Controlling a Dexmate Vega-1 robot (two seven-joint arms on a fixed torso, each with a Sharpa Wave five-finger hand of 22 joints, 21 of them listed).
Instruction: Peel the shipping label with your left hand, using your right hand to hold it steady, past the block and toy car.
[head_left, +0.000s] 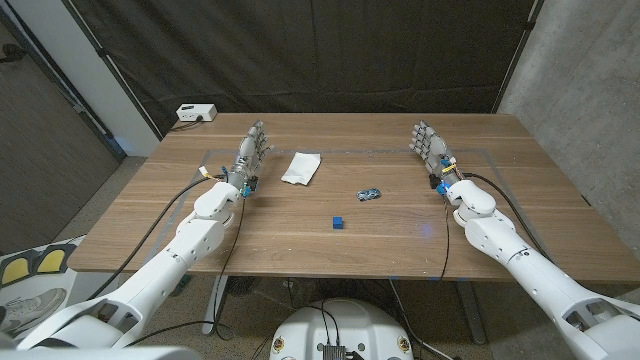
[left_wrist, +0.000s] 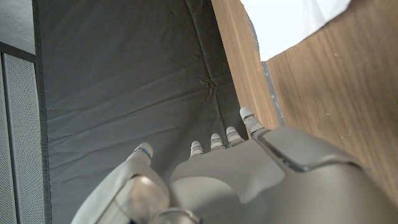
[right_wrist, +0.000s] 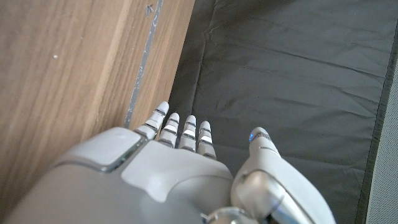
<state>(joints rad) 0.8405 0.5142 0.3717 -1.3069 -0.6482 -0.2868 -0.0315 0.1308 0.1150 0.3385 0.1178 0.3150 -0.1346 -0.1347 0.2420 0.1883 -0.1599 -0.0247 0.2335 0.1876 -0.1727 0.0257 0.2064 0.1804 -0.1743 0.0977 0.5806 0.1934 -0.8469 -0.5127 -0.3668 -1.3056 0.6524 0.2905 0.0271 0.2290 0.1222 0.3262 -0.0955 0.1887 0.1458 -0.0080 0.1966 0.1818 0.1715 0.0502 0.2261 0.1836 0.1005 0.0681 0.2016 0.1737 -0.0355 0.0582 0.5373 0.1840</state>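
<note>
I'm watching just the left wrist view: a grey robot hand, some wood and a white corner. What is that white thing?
Observer: That's the label, a white sheet lying on the table. It sits just to the right of the left robot hand, which isn't touching it.
Visitor: Is anything else on the table?
Observer: Yes, a small blue block nearer the robot, and a car a little beyond it, to its right.
Visitor: And the other hand?
Observer: The right robot hand is over the table's right side, with its fingers apart and nothing in it.
</note>
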